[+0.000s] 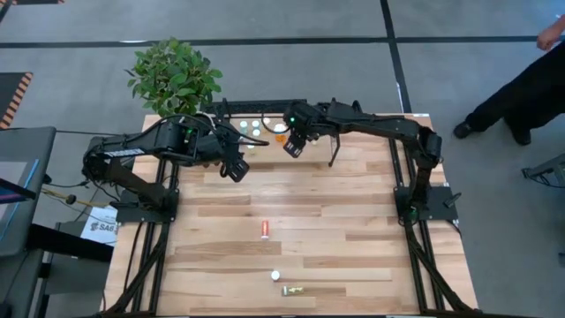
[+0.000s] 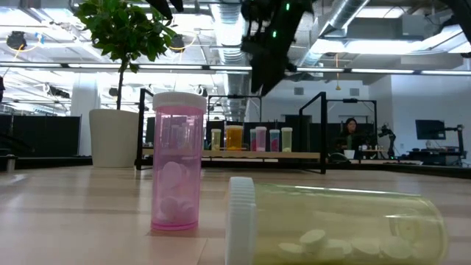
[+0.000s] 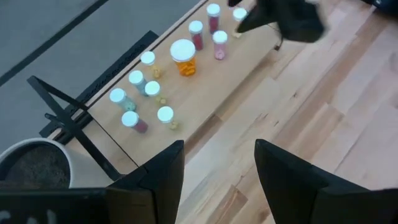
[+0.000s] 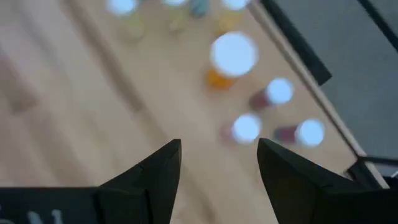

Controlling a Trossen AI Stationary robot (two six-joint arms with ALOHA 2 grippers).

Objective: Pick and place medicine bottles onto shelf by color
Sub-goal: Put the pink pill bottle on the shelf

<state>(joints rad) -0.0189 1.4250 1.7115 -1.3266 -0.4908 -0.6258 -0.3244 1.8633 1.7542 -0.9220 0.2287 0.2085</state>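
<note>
Shelf [image 1: 265, 113] sits at the far edge of the bench [image 1: 353, 221], black tube frame, light board. On it a cluster of small white-capped bottles [image 3: 152, 89], bodies yellow, green, red and pink as far as can be told, and the larger orange bottle [image 3: 185, 58] among them, all upright. Two red ones [image 4: 278, 92] and a pink one stand grouped toward the right end of the shelf (caps only are clear in the right wrist view).

Still out on the bench: a red bottle [image 1: 266, 230] lying on its side near the middle; nearer the front edge an upright one showing only its white cap [image 1: 275, 276], pink-bodied in the low view; just beside it a yellow bottle [image 1: 293, 290] lying flat, white tablets visible inside.

Right gripper [image 1: 293, 146] hangs above the right part of the shelf, by the orange bottle, jaws spread apart, nothing between them. Left gripper [image 1: 237, 168] is over the bench just in front of the shelf's left part, jaws parted, holding nothing.

Potted plant [image 1: 174, 78] stands at the far left corner. A person's dark-clothed legs [image 1: 521, 84] on the floor far right.
</note>
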